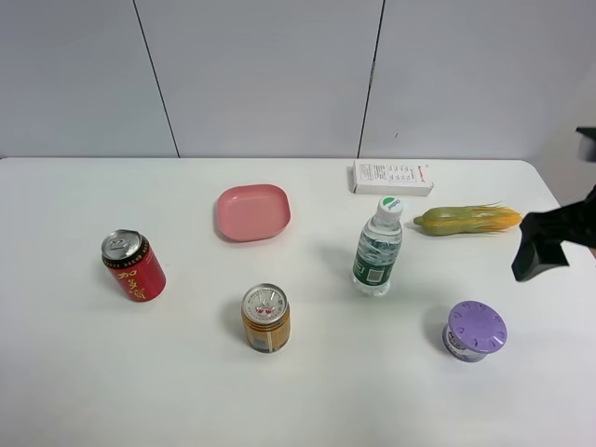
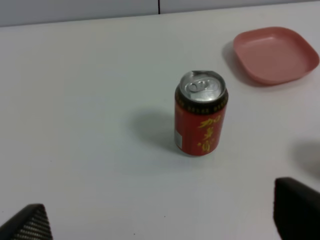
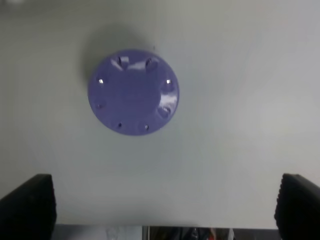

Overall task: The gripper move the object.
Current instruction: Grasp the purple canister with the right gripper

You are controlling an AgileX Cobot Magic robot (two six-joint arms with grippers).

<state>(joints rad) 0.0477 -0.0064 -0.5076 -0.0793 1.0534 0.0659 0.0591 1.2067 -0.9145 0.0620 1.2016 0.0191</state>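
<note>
Fingertips (image 3: 27, 207) of right gripper (image 3: 162, 207) apart, cropped at corners — seemingly above lilac tub (image 3: 133, 92).

Right end effector (image 1: 540, 250) hung above the worktop (image 1: 307, 382) at the right edge of the high view, its arm (image 1: 579, 222) mostly cut off by the frame. Wrist view showed its fingers (image 3: 27, 206) spread wide apart. Left end effector (image 2: 160, 217) sat over the worktop, fingers (image 2: 297, 210) likewise spread wide.

Matte black, blocky right pincer (image 1: 538, 250); left pincer (image 2: 160, 220) likewise black, one tip finely ribbed grey.
</note>
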